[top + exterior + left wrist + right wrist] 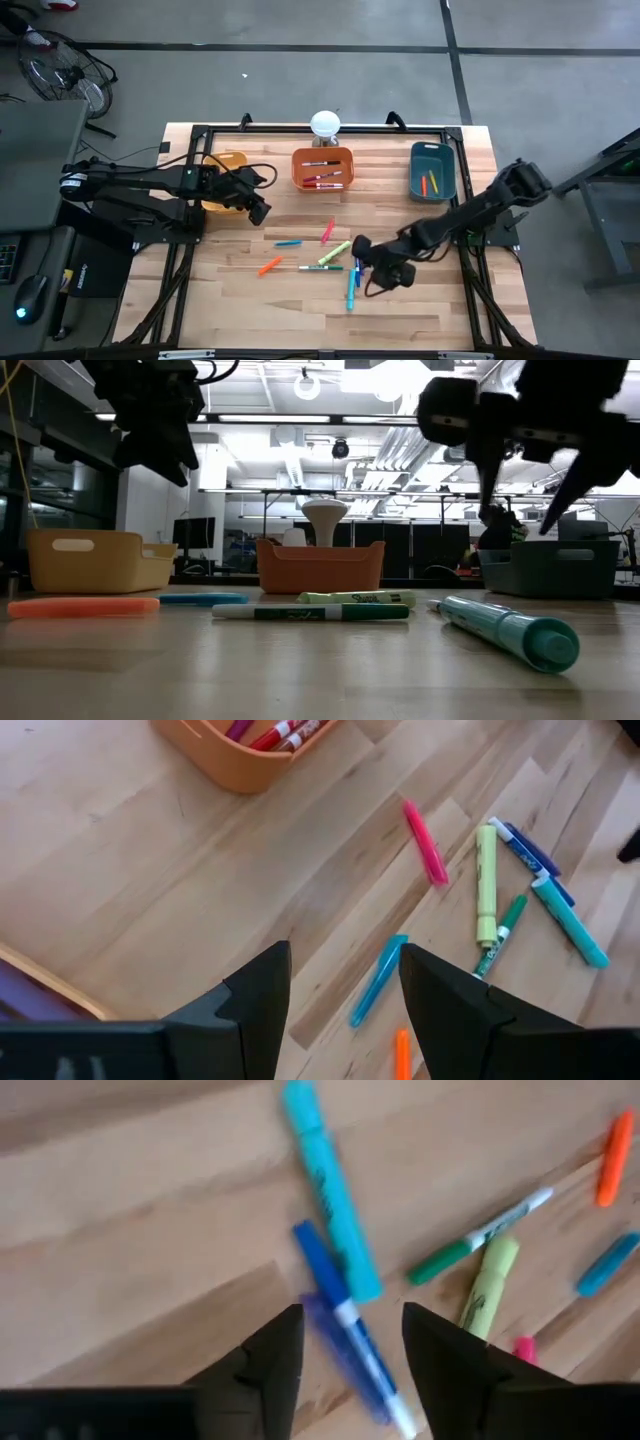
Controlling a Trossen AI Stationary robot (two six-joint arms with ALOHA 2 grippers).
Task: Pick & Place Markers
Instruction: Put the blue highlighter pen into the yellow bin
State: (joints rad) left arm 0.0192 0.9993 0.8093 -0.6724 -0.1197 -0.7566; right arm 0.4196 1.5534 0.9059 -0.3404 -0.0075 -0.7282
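High view: we're looking at the loose markers [330, 255] lying mid-table, clustered around 6 o'clock from the orange bin [323, 168]. The blue marker [345, 1323] and the teal marker [328, 1187] are sitting at the cluster's right end, just beside the right gripper [362, 252], which is hovering above them. In the right wrist view the blue one's long axis is running forward between the fingers, jaws parted and holding nothing. So we're judging the right arm nearer; the pick is turning on dropping straight down over that axis. The left gripper [258, 205] is waiting by the yellow bin [228, 161] at roughly 10 o'clock from the cluster, jaws apart and empty. The teal bin [432, 170] is holding a couple of markers. Gripper height above the table is proving hard to make out.
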